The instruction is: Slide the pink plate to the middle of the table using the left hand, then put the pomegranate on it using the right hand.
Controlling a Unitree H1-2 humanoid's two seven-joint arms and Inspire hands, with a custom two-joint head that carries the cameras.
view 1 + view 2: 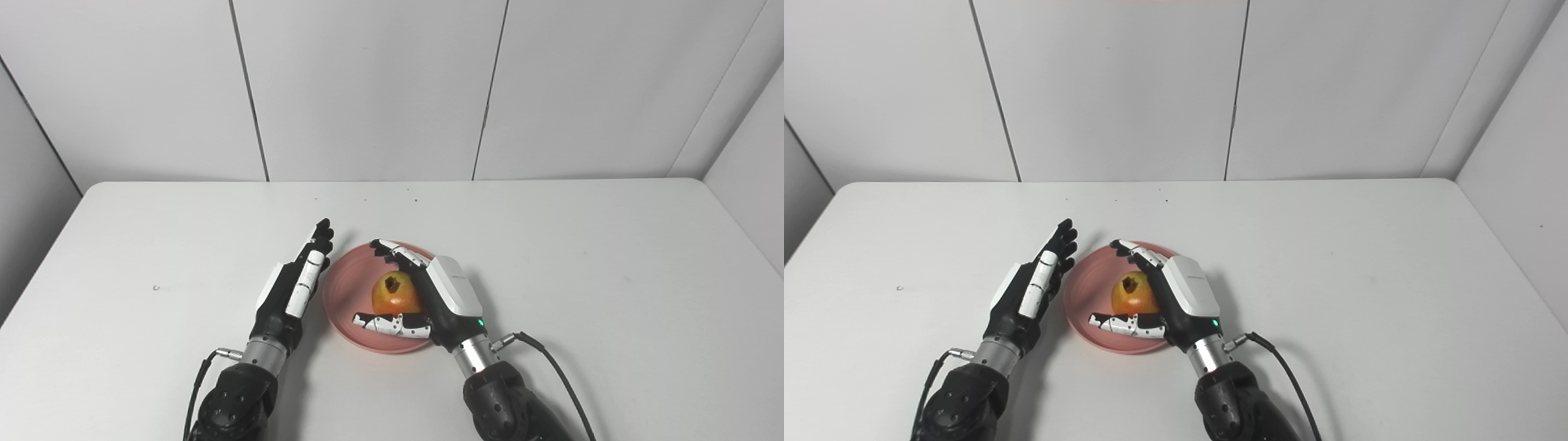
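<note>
The pink plate (pixel 343 294) lies near the middle of the white table. The yellow-red pomegranate (pixel 395 294) sits on it, dark crown up. My right hand (pixel 438 294) cups the fruit from the right. Its fingers (pixel 401 252) reach fairly straight over the far side and the thumb (pixel 392 324) lies along the near side. The grip looks loose and I cannot tell whether they touch the fruit. My left hand (pixel 297 285) stands on its edge just left of the plate's rim, fingers straight, holding nothing.
The white table (pixel 612 257) ends at grey wall panels at the back and on both sides. A black cable (pixel 551 361) trails from the right wrist across the table, and another from the left wrist (pixel 199 383).
</note>
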